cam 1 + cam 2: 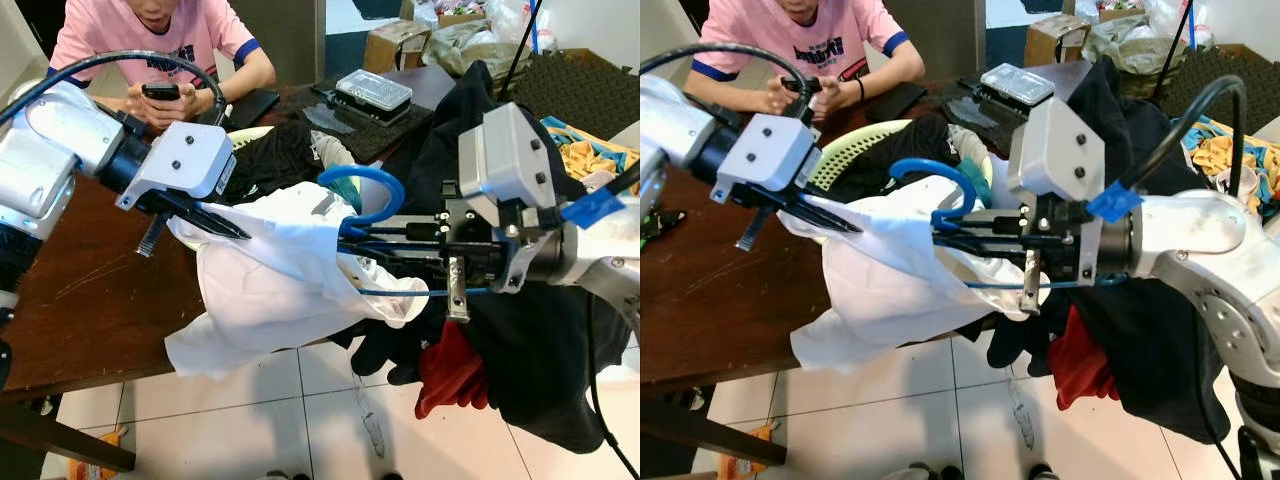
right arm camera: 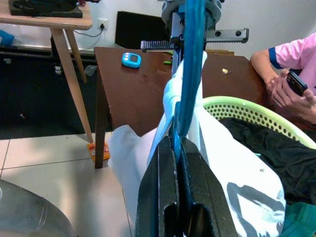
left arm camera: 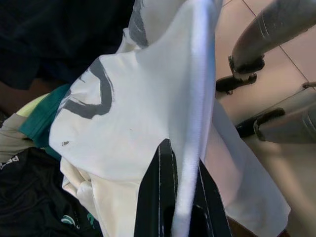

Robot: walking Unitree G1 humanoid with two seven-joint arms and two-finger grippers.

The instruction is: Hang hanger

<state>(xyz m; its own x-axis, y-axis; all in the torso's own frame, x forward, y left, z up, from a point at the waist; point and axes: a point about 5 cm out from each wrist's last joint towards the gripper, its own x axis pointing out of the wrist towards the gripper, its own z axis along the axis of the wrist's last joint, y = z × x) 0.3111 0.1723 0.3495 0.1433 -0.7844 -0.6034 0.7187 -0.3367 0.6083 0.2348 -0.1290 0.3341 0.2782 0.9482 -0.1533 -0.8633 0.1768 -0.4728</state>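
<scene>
Two grippers hold one white shirt (image 1: pixel 270 290) in the air at the brown table's (image 1: pixel 90 290) front edge. Left gripper (image 1: pixel 225 225) at 9 o'clock, fingers (image 3: pixel 160 197) pinched on shirt fabric. Right gripper (image 1: pixel 375 240) at 3 o'clock, fingers clamped on blue hanger (image 1: pixel 365 195) partly inside the shirt. Green basket (image 1: pixel 855 145) behind at 12 o'clock; person with phone (image 1: pixel 160 92) seated beyond.
</scene>
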